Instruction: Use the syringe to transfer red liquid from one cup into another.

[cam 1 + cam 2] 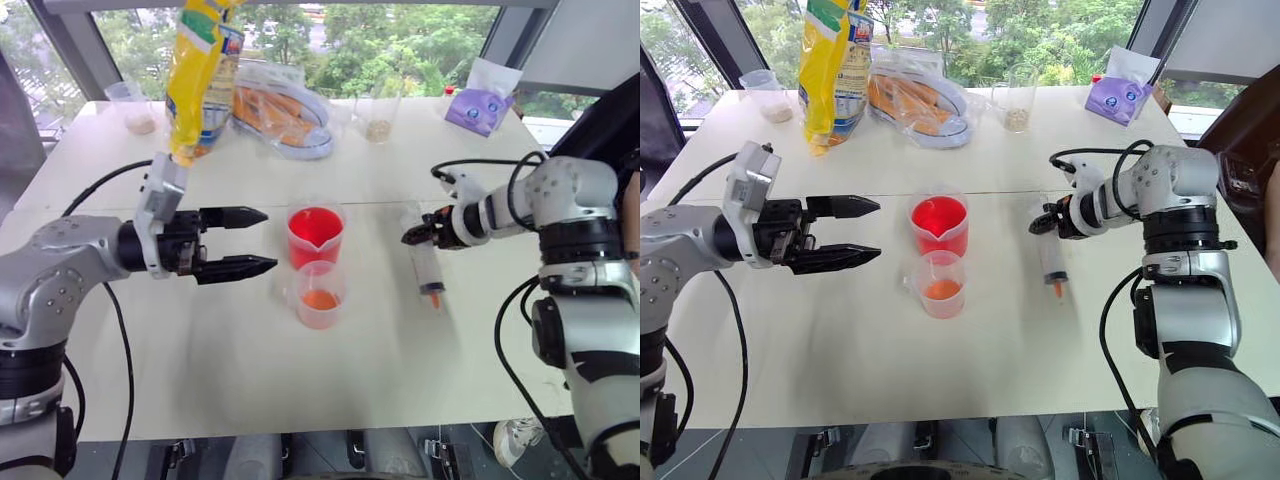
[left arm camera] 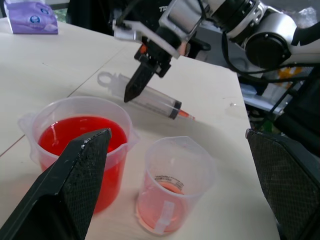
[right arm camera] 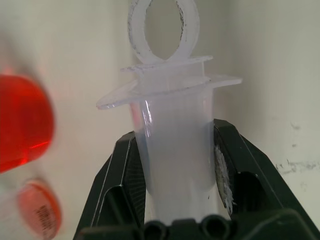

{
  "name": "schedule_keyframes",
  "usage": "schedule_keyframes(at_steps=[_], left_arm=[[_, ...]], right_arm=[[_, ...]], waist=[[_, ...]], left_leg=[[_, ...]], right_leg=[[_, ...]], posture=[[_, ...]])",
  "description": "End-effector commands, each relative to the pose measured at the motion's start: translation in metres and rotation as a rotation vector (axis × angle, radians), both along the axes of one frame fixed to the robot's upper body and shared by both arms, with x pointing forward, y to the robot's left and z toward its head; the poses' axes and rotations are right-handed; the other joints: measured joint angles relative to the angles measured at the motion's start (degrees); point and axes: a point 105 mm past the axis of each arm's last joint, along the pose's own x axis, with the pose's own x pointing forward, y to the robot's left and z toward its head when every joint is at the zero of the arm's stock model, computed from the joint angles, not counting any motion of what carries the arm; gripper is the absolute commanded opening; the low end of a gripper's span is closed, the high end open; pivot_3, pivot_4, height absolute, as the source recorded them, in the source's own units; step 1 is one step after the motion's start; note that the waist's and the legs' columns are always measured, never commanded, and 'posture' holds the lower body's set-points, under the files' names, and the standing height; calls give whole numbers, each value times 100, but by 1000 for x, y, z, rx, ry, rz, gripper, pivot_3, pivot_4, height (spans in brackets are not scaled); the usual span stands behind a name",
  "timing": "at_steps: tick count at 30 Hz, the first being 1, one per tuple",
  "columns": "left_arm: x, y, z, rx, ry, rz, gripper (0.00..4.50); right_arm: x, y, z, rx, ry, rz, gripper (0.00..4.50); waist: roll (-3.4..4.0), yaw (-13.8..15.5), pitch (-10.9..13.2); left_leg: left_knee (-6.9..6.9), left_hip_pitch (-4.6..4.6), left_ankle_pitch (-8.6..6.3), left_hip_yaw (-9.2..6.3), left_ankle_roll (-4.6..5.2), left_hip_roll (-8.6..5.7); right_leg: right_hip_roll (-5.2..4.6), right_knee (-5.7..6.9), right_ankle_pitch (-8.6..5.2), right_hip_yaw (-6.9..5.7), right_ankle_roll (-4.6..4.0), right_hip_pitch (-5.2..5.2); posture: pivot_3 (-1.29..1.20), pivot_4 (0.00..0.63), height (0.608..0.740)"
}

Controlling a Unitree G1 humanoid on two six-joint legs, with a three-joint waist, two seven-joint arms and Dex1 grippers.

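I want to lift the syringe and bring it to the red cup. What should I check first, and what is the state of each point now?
1. Right gripper shut on the syringe: ok, fingers on both sides of the barrel, under the flange.
2. Plunger pushed in: ok, the dark seal sits near the tip.
3. Tall cup upright, with red liquid: ok.
4. Short cup upright, with room: ok, only a little liquid at the bottom.
5. Left gripper out of the way: ok, open, beside the cups, holding nothing.
6. Grip firm enough for lifting: cannot tell.
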Motion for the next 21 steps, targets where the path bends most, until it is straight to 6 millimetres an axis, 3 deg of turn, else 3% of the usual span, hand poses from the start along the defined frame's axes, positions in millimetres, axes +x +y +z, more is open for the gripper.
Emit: schedule_keyframes(at_steps=[1, 4, 5, 6, 9, 10, 15, 21], left_arm=[[-6, 0, 10, -5, -57, -2, 4454], [-7, -1, 8, 1, -53, 1, 4454], [-8, -1, 7, 2, -51, 0, 4500], [-8, -2, 7, 4, -50, 0, 4500], [-10, -2, 7, 3, -46, 0, 4500], [-10, -2, 7, 3, -45, 0, 4500], [-11, 2, 8, 10, -45, 17, 4500], [-15, 12, 8, 36, -40, 53, 4500]], right_arm=[[4, -3, 0, -4, -20, -24, 1466], [5, -3, -6, -9, -11, -35, 1466], [5, -3, -7, -10, -10, -36, 2487], [4, -3, -7, -9, -9, -35, 2786], [3, -1, -6, 1, -13, -24, 4258], [2, -1, -4, 4, -18, -18, 4437], [-6, 3, 29, 26, -156, 102, 4437], [-56, 18, 94, 70, -446, 424, 4437]], waist=[[0, -1, 0], [0, -3, 0], [0, -2, 0], [0, -2, 0], [-1, 0, -1], [-1, 6, -1], [3, 22, 2], [15, 11, 11]], left_leg=[[0, 0, 0, 0, 0, 0], [0, 0, 0, 0, 0, 0], [0, 0, 0, -1, 0, 0], [0, 0, 0, -1, 0, 0], [1, 5, 0, -1, 0, 0], [2, 6, 0, -1, 0, 0], [5, 5, 0, -4, 0, -2], [-4, -2, -5, -10, 6, -1]], right_leg=[[0, 0, 0, 0, 0, 0], [1, 0, 0, 0, 1, 0], [1, 0, 0, 0, 1, 0], [1, 0, 0, 0, 1, 0], [1, 0, 0, 0, 0, 5], [1, -1, 0, 0, 0, 7], [0, -2, -2, 0, -3, 9], [4, -3, -9, -1, 13, 0]], posture=[[0, 150, 740], [0, 150, 740], [0, 150, 740], [0, 150, 740], [0, 150, 740], [0, 150, 740], [0, 150, 740], [0, 150, 740]])
